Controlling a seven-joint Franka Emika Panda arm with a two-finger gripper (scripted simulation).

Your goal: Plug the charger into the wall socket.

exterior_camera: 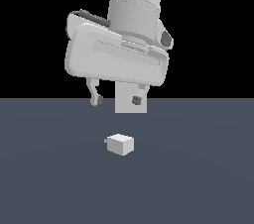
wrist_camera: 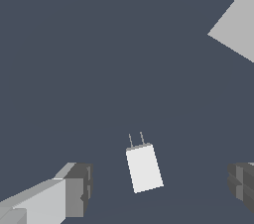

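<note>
The gripper is being held wide open above the charger, which is lying below between its fingers; the socket is standing just behind. Fingers should be centred across the body, prongs avoided.

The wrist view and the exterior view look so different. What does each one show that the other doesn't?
Only the wrist view shows the charger's two thin prongs clearly, with the block lying between the open fingers. Only the exterior view shows the arm's big white body hanging above the floor, and the socket standing upright behind the gripper. Both show the charger lying free, the socket and the open gripper.
</note>
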